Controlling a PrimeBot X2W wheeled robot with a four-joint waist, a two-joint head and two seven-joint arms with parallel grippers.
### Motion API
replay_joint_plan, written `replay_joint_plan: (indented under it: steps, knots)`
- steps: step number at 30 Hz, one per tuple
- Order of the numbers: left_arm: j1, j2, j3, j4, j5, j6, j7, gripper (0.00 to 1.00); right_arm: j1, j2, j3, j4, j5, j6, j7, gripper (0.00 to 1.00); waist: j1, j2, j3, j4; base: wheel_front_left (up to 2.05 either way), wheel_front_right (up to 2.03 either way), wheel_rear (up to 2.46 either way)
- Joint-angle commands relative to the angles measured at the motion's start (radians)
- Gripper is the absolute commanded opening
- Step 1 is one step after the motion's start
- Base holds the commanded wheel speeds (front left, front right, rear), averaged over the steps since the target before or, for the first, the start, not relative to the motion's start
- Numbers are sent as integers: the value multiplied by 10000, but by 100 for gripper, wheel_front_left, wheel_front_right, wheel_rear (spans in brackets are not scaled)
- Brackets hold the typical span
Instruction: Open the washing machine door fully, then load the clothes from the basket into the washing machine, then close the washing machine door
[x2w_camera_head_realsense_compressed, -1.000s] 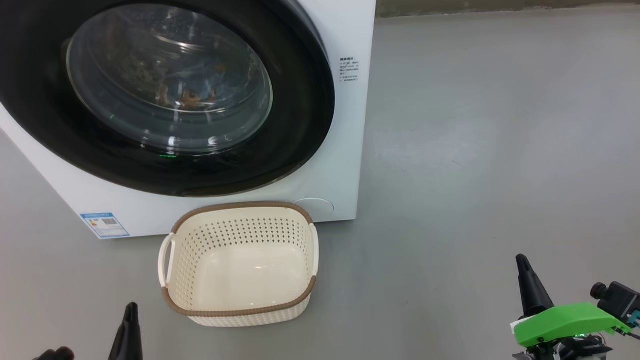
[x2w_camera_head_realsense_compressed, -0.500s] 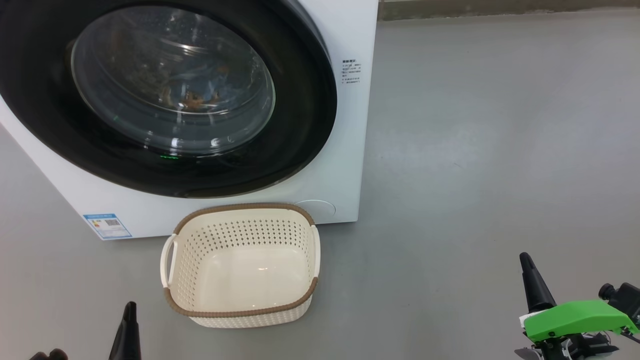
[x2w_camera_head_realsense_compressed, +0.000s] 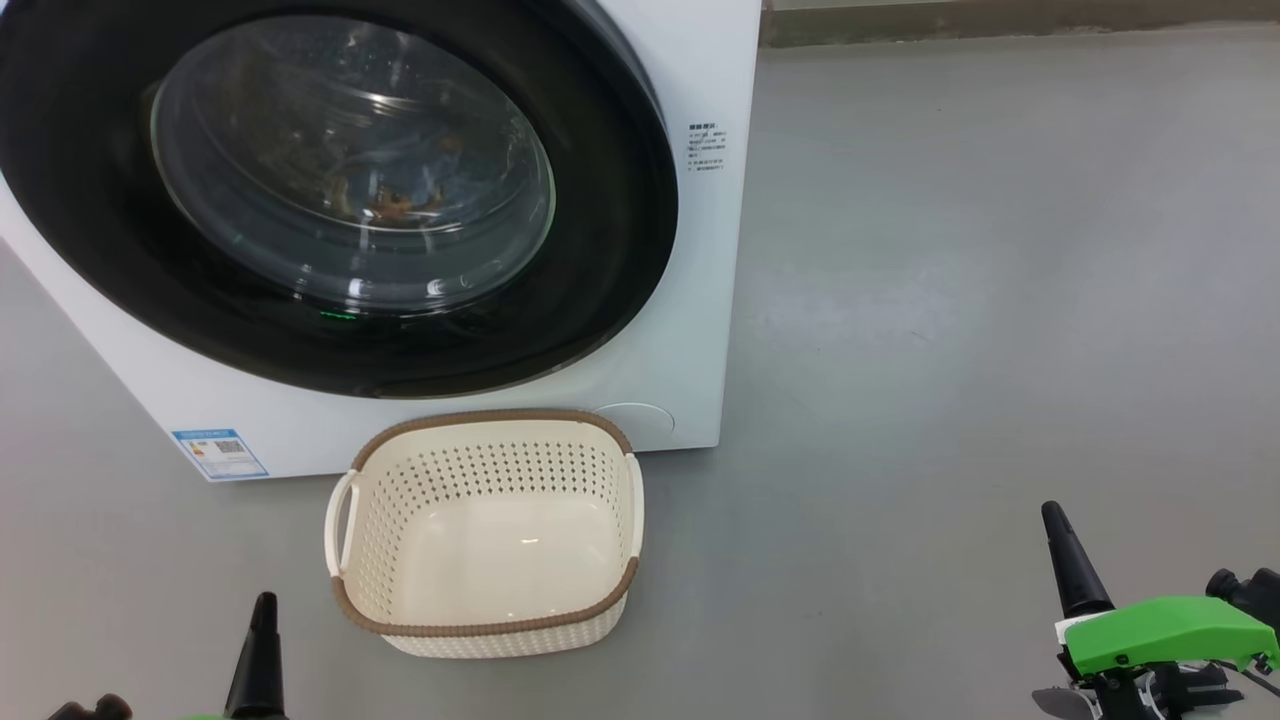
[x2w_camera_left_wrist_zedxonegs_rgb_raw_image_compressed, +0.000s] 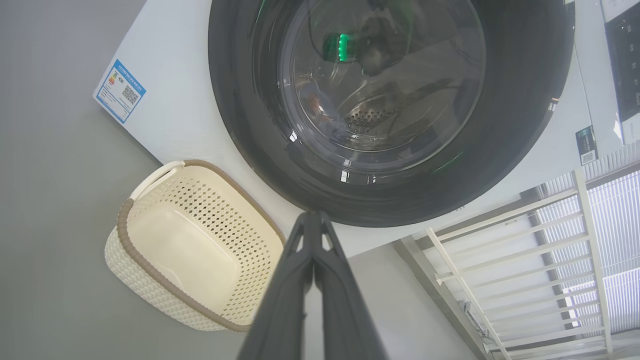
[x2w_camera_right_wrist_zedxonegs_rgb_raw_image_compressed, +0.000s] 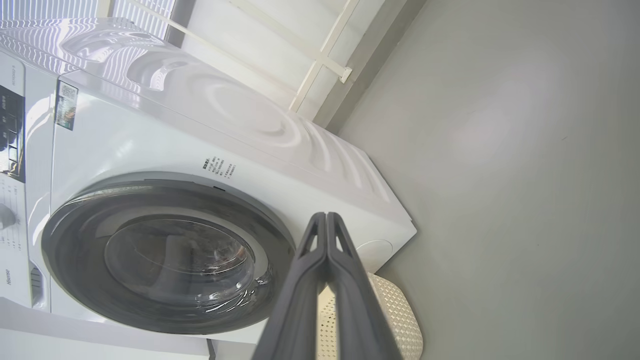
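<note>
The washing machine (x2w_camera_head_realsense_compressed: 690, 300) stands at the upper left with the washing machine door (x2w_camera_head_realsense_compressed: 620, 220) closed flat against its front. Through the glass I see the clothes (x2w_camera_head_realsense_compressed: 390, 200), blue with orange-brown print, inside the drum. The basket (x2w_camera_head_realsense_compressed: 485, 625) sits empty on the floor just in front of the machine. My left gripper (x2w_camera_head_realsense_compressed: 262, 610) is shut, low at the bottom left, left of the basket. My right gripper (x2w_camera_head_realsense_compressed: 1055, 520) is shut at the bottom right, far from both. In the wrist views the left gripper (x2w_camera_left_wrist_zedxonegs_rgb_raw_image_compressed: 312, 217) and right gripper (x2w_camera_right_wrist_zedxonegs_rgb_raw_image_compressed: 326, 217) show fingers pressed together, nothing held.
Bare grey floor (x2w_camera_head_realsense_compressed: 1000, 300) stretches to the right of the machine. A blue label sticker (x2w_camera_head_realsense_compressed: 218, 452) marks the machine's lower left front. A white railing (x2w_camera_left_wrist_zedxonegs_rgb_raw_image_compressed: 500, 260) stands beside the machine in the left wrist view.
The head picture has drifted slightly right and down, a camera move. The right arm's green part sits a little higher. Both grippers stay shut; door and basket are unmoved.
</note>
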Motion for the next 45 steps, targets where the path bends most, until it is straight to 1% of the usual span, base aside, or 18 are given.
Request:
replay_joint_plan:
  steps: [1,45]
  knots:
    - [-426,133,265,-335,-340,6,78,0,-346,-64,-12,-330,315,1,88,0,0,0,-9,8,0,0,0]
    - [-714,-252,764,-663,-4628,6,1345,0,-417,116,-632,-869,4321,0,1360,0,0,0,-210,161,0,0,0]
